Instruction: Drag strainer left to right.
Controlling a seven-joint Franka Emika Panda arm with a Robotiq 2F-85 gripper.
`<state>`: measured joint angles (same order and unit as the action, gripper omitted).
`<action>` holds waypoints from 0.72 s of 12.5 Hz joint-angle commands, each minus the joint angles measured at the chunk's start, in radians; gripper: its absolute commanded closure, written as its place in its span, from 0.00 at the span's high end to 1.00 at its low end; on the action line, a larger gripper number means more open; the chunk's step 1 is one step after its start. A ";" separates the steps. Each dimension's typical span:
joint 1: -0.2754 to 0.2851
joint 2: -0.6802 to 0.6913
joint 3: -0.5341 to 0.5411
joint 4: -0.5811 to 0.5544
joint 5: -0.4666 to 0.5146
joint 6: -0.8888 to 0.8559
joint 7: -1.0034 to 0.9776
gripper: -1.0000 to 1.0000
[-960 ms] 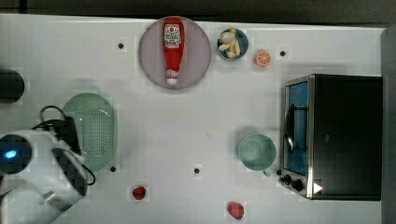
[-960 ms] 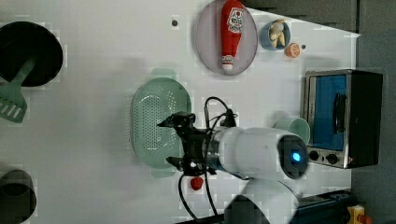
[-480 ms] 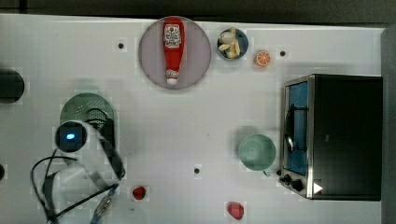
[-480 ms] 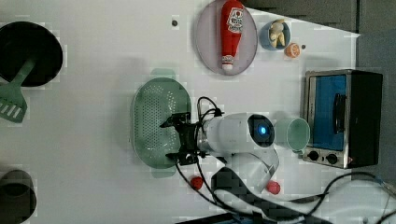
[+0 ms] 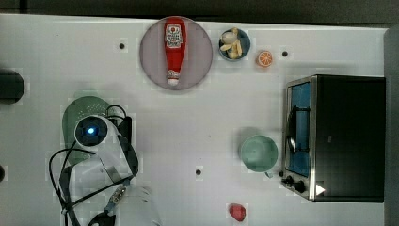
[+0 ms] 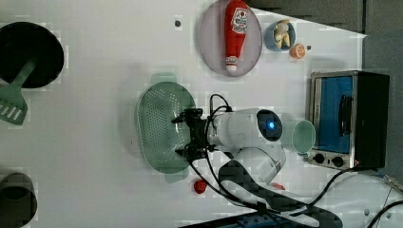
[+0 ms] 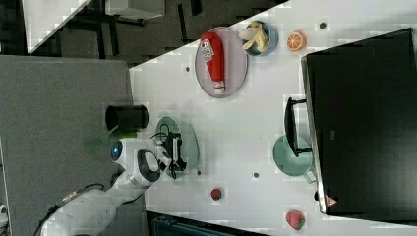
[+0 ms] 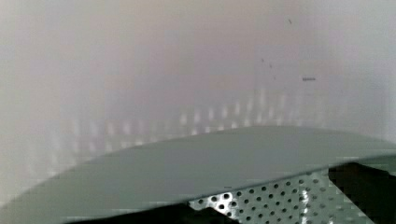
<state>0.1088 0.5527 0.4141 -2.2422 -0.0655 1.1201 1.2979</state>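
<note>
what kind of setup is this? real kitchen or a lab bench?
Probably a lab tabletop staged as a kitchen: a plain white table with bolt holes, carrying a toaster oven, a ketchup bottle on a plate, and a strainer with a robot arm over it.

The strainer (image 6: 159, 128) is a pale mint-green plastic colander, oblong with rounded corners, pierced all over with small holes; it sits upright on the white worktop (image 6: 95, 142), tab handles at both ends, toward the top view's left, partly covered by the arm.
</note>
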 commanded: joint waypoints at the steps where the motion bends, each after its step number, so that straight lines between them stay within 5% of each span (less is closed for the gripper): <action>1: 0.011 -0.046 -0.011 -0.011 -0.008 0.026 0.027 1.00; 9: -0.071 -0.121 -0.088 -0.101 -0.022 0.027 -0.010 1.00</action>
<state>0.0823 0.4470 0.3518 -2.3184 -0.0887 1.1523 1.2852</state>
